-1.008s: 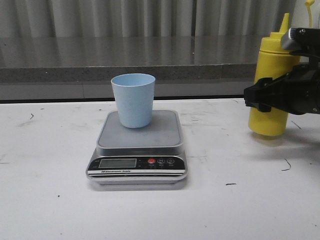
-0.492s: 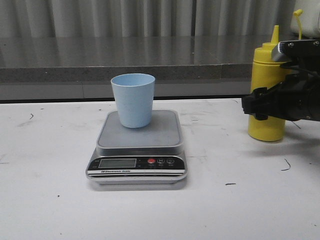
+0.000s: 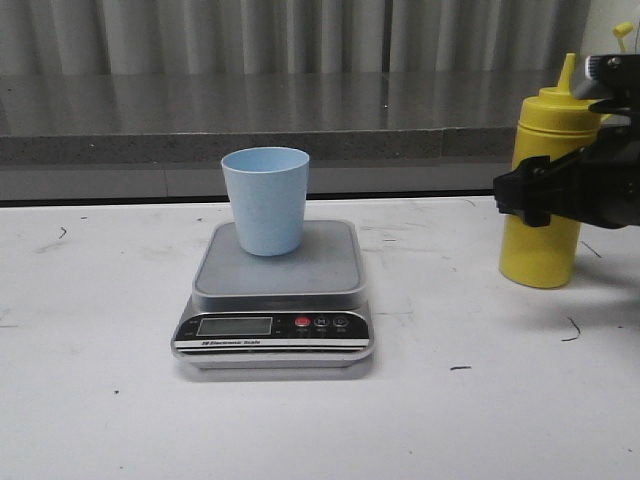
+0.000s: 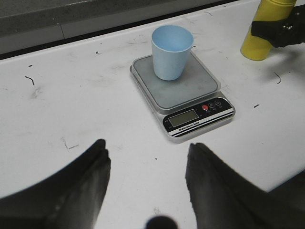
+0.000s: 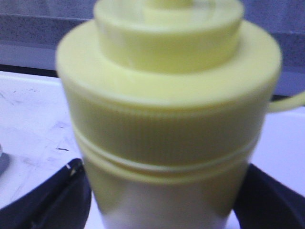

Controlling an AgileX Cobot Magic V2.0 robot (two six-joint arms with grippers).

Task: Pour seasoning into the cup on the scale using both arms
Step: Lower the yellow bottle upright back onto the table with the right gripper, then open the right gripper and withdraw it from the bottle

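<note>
The pale blue cup [image 3: 266, 200] stands upright on the silver-grey scale [image 3: 330, 268] at the table's middle. The yellow seasoning bottle [image 3: 540, 255] is upright at the right, its base at or just above the table. My right gripper [image 3: 542, 193] is shut on the bottle's middle. In the right wrist view the bottle [image 5: 167, 95] fills the frame, with a black finger [image 5: 57, 195] against each side. My left gripper [image 4: 147, 152] is open and empty above the table, on the display side of the scale [image 4: 195, 88] and cup [image 4: 171, 52]. It does not show in the front view.
A grey ledge [image 3: 250, 145] and a curtain run behind the table. The white table [image 3: 100, 400] has small dark marks. The bottle's tethered cap [image 3: 625, 30] sticks up at the far right edge.
The bottle, held by my right gripper, went from tilted and raised to upright and lower. It shifted a little left, then back right. The cup and scale have not moved.
</note>
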